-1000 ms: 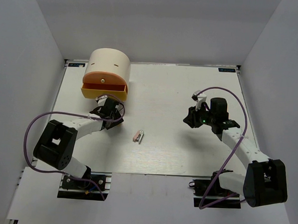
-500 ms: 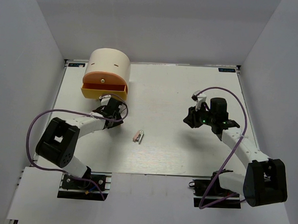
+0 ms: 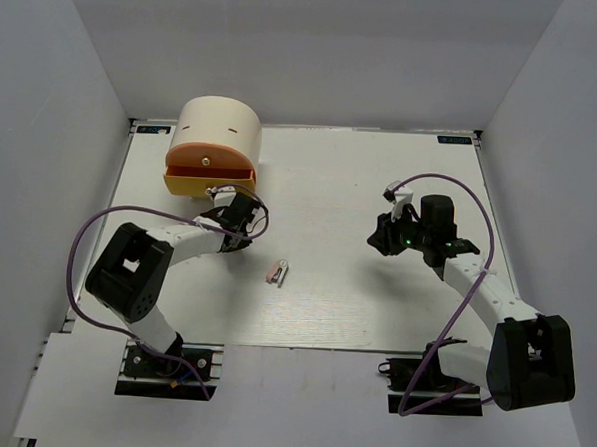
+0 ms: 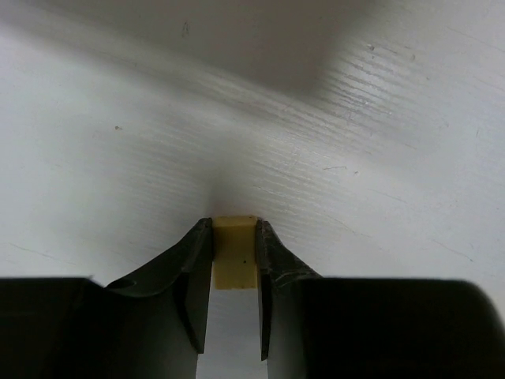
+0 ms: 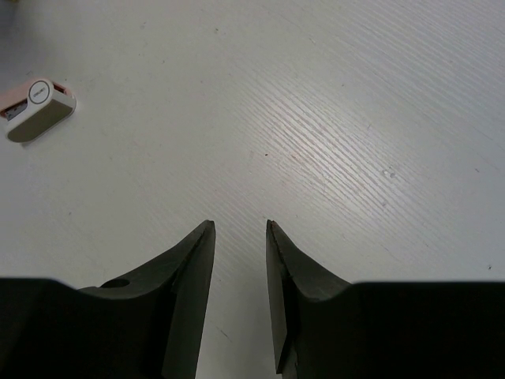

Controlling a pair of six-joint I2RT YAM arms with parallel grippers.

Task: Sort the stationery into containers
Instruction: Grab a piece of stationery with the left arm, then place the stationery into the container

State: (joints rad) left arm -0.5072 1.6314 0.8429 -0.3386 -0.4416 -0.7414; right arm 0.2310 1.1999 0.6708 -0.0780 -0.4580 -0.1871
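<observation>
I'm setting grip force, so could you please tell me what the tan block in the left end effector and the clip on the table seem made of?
The tan eraser looks like matte rubber or soft vinyl: dull, no glare, square-cut edges. The clip looks like smooth hard plastic: a pale rounded shell over a pink layer. Neither is certain by look alone.

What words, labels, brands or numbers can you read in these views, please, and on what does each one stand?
No text can be read in any view.
Too small to read: the far-left corner label and the far-right corner label on the table.
Blurred, unreadable: a round mark on the clip.
No print seen: the cream box and the tan eraser.
</observation>
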